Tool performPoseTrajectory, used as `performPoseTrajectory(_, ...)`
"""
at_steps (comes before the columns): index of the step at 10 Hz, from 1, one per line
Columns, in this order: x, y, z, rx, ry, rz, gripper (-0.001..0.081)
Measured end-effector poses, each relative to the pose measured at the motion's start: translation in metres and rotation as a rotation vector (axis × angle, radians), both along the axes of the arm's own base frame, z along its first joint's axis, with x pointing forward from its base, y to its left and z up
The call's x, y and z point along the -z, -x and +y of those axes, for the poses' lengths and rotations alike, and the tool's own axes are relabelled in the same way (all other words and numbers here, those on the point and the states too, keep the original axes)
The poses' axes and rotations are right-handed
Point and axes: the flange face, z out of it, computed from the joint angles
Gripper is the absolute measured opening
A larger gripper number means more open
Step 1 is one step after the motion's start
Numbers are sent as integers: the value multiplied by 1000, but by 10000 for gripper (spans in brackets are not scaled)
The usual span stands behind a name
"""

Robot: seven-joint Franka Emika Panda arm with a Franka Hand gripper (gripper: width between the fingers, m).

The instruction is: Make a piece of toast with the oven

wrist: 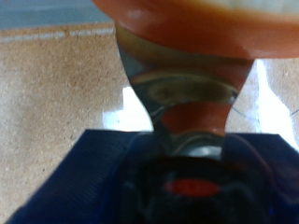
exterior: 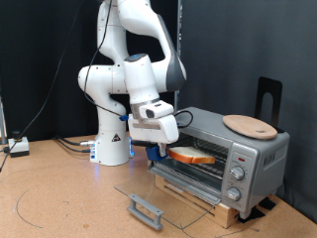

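Nearest the camera in the exterior view, the oven's glass door [exterior: 158, 201] lies folded down flat and open, its grey handle toward the view's bottom edge, resting over the brown bench [exterior: 50, 198]. Just behind it stands the oven [exterior: 233, 154], silver-grey, with its knobs down the panel at the view's right and its dark cavity exposed. At the mouth of that cavity sits the piece of toast [exterior: 191, 156], pale with an orange-brown crust, lying roughly flat and partly outside the opening. The end effector [exterior: 163, 147] is at the toast's edge on the view's left side, and its fingers are clamped on a spatula that carries the piece of toast. The wrist view shows the same grip up close: the orange crust [wrist: 187, 23] spans the top of the frame beyond the metal spatula [wrist: 182, 89]. On top of the oven rests a round wooden plate [exterior: 249, 126]. Farthest back, the white arm [exterior: 129, 69] rises from its base [exterior: 111, 149] before a black backdrop.
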Motion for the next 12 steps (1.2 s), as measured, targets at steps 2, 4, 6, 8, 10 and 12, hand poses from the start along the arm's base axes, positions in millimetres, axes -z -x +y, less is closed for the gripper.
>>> performPoseTrajectory(2, 0, 0, -14, 6, -7, 4, 409)
performPoseTrajectory(4, -1, 0, -20, 9, -3, 8, 409)
performPoseTrajectory(6, -2, -2, -19, 9, -1, 6, 409)
performPoseTrajectory(8, -5, -4, -9, 22, -3, 8, 409)
performPoseTrajectory(10, -10, -5, 2, 25, 3, -13, 409)
performPoseTrajectory(12, -17, -1, 6, 21, 12, -37, 410)
